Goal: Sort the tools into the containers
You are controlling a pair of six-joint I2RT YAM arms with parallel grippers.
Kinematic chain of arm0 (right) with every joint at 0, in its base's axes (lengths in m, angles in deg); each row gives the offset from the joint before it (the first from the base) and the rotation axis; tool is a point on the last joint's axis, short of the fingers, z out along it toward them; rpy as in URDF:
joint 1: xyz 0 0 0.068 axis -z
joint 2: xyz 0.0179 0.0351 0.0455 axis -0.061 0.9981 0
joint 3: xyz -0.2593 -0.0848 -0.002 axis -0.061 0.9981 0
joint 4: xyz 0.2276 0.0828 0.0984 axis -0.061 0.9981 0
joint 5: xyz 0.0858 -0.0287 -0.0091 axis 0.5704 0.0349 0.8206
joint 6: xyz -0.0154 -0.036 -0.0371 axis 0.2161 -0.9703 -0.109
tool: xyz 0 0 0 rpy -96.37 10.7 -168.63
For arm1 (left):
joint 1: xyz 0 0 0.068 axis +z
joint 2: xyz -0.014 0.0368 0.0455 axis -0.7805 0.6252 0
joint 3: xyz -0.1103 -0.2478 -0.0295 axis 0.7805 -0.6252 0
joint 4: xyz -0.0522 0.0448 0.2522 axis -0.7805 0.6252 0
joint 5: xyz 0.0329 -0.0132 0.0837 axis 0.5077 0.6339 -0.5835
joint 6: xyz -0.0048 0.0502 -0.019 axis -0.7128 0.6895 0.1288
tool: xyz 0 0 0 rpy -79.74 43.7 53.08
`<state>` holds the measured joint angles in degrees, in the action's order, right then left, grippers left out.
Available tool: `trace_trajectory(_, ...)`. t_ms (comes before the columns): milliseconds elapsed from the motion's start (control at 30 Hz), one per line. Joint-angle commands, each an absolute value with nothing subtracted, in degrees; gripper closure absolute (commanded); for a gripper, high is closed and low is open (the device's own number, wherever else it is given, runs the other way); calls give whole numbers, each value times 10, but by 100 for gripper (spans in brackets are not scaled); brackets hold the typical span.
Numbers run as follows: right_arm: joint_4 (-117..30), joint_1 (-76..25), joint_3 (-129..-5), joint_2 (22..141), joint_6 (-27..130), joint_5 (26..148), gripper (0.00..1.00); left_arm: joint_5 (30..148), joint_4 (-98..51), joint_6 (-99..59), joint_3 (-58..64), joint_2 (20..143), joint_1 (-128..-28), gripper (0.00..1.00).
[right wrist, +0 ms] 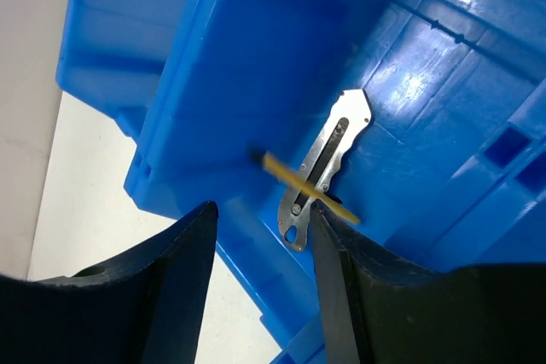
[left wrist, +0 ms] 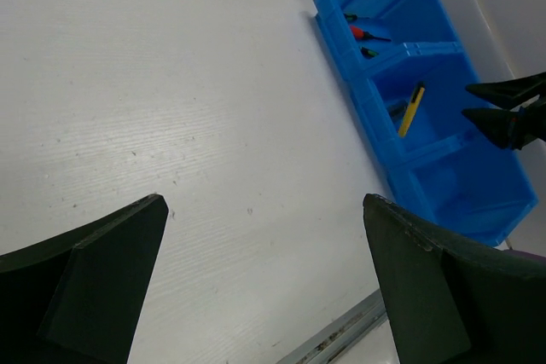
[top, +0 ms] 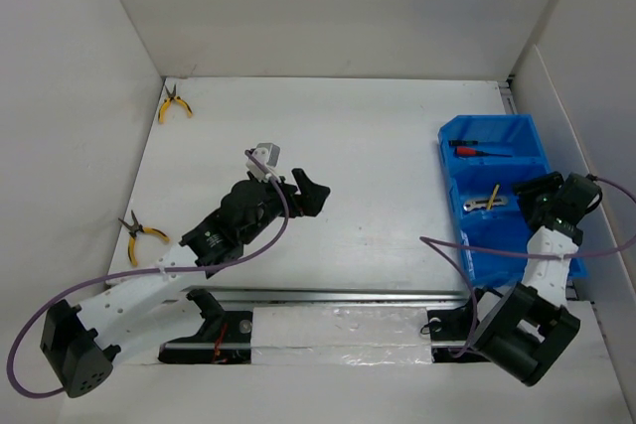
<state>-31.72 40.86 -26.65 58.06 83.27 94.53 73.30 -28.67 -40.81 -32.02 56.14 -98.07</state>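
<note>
The blue bin (top: 455, 132) stands at the right of the table. Its far compartment holds red and dark screwdrivers (top: 482, 149). Its middle compartment holds the grey utility knife (right wrist: 328, 159) with a yellow utility knife lying across it. My right gripper (right wrist: 263, 210) is open and empty, hovering just above them (top: 527, 198). Two yellow-handled pliers lie at the table's left, one at the far corner (top: 174, 104) and one nearer (top: 144, 231). My left gripper (top: 310, 194) is open and empty above the bare middle of the table (left wrist: 264, 202).
The bin's near compartment (left wrist: 478, 189) shows nothing inside. White walls close the table at the left, back and right. A metal rail (top: 338, 295) runs along the near edge. In the left wrist view the bin (left wrist: 375, 125) and the right gripper (left wrist: 467, 101) show.
</note>
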Motion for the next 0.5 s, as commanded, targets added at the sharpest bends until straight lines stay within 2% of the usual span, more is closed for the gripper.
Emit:
trace_trajectory(0,-345,420,-275,561,834,972,46,711,-285,-416,-317,562,-979,1)
trace_trajectory(233,-295,426,-339,445,819,1040,45,699,-292,-431,-307,591,-951,1)
trace_trajectory(400,-241,426,-382,341,809,1038,44,724,-321,-448,-321,616,-915,1)
trace_trajectory(467,-259,426,-376,332,799,1101,44,731,-331,-449,-321,624,-900,1)
